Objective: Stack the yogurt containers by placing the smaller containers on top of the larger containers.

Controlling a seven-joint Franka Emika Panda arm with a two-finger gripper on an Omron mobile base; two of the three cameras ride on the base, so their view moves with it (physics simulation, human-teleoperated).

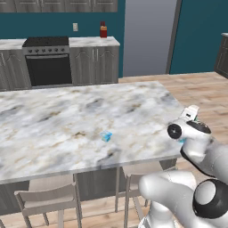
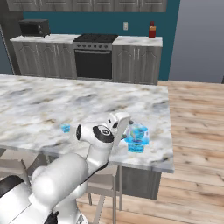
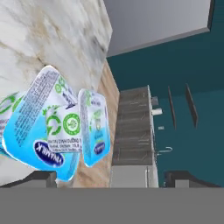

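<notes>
The tiny light-blue cup (image 1: pixel 106 136) stands alone on the marble island (image 1: pixel 67 111), also seen in the right base view (image 2: pixel 65 128). The larger blue tub (image 2: pixel 136 138), with green markings and a pale lid, sits near the island's front right corner. In the hand view this tub (image 3: pixel 43 131) looms close at the left, lying sideways in the picture. My gripper (image 3: pixel 113 178) is open, its fingertips wide apart; the tub overlaps the left one and is not clamped. From the right base view my gripper (image 2: pixel 128 132) hangs just beside the tub.
A stove (image 1: pixel 48 62) and a red bottle (image 1: pixel 103 30) stand at the back wall counter. Stools (image 1: pixel 46 198) tuck under the island's near side. The island's right edge (image 2: pixel 168 127) drops to wood floor close to the tub.
</notes>
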